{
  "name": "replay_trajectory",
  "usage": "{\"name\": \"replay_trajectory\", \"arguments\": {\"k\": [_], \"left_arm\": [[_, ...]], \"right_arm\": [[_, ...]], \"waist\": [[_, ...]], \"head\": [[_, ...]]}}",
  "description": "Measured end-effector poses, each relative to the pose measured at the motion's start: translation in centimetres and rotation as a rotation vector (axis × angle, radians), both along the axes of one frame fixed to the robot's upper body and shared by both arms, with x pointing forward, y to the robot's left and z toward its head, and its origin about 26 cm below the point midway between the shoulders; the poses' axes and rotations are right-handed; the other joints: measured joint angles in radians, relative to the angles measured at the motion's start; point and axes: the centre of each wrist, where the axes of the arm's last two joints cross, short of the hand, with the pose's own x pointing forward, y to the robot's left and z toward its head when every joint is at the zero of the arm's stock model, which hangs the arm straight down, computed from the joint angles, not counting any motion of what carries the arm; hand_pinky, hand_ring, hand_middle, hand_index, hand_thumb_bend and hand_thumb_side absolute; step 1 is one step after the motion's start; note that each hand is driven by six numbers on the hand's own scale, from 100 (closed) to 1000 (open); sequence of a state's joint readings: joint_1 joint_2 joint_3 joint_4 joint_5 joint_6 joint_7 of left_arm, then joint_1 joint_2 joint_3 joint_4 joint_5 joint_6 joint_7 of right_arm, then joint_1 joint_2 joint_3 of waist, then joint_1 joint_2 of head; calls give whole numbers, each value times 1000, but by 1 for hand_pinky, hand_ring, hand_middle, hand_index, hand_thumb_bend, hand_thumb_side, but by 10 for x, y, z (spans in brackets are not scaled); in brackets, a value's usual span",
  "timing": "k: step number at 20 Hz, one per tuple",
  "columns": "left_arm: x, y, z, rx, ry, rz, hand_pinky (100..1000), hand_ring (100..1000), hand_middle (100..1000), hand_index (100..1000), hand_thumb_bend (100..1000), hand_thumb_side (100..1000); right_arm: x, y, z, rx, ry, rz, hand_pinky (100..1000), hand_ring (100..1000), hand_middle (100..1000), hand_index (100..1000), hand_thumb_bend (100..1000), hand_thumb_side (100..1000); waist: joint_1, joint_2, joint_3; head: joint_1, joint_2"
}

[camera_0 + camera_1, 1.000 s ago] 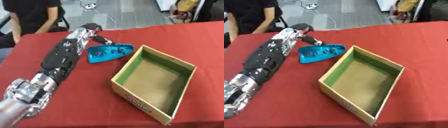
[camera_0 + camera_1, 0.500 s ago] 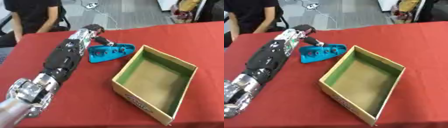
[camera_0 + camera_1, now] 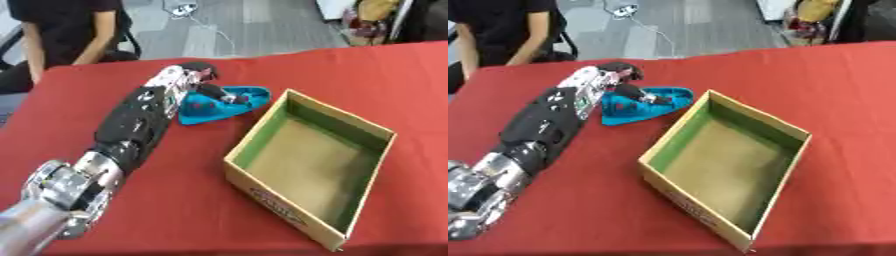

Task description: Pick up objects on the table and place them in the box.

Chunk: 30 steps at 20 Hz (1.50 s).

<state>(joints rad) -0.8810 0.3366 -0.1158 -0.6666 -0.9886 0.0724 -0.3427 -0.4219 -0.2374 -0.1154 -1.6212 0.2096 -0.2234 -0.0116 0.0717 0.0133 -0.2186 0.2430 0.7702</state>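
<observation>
Left hand (image 3: 194, 80) is moving down, open, over the blue object (image 3: 224, 104), whose long axis is slanting up-right toward the box (image 3: 311, 165). Box is sitting empty.

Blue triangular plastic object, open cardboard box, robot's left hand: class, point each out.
blue triangular plastic object (image 3: 229, 105), left eye view, flat top.
open cardboard box (image 3: 261, 136), left eye view, green inner wall.
left hand (image 3: 616, 80), right eye view, back of hand.

Bright, even overhead light; soft shadow inside the box (image 3: 308, 165). Everything looks slightly blurred, the near left arm (image 3: 61, 192) most.
</observation>
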Motion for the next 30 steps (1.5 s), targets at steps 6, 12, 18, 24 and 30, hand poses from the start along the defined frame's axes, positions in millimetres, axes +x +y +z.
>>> {"name": "replay_trajectory", "arguments": {"k": [6, 12, 18, 24, 30], "left_arm": [[-2, -3, -6, -17, 22, -18, 780, 815, 820, 895, 1000, 756], [-5, -5, -16, -26, 51, -31, 780, 811, 813, 890, 1000, 759], [-7, -4, -19, -26, 64, -32, 777, 797, 797, 880, 1000, 758], [-8, -3, -21, -26, 74, -42, 712, 700, 711, 839, 1000, 705], [-10, -5, -24, 2, 109, -68, 304, 309, 364, 542, 470, 344]], "right_arm": [[1, 1, 3, -1, -8, 4, 594, 809, 811, 993, 452, 969], [1, 2, 4, -1, -12, 5, 594, 809, 812, 993, 452, 971], [1, 2, 4, -1, -12, 5, 594, 809, 812, 993, 452, 971], [1, 2, 4, -1, -13, 5, 593, 809, 812, 993, 452, 973], [1, 2, 4, -1, -13, 6, 594, 809, 812, 993, 452, 974]], "waist": [[0, 1, 0], [0, 6, -2], [0, 7, -2], [0, 7, -2], [-1, 10, -1]], "head": [[3, 0], [3, 0], [3, 0], [3, 0], [3, 0]]}}
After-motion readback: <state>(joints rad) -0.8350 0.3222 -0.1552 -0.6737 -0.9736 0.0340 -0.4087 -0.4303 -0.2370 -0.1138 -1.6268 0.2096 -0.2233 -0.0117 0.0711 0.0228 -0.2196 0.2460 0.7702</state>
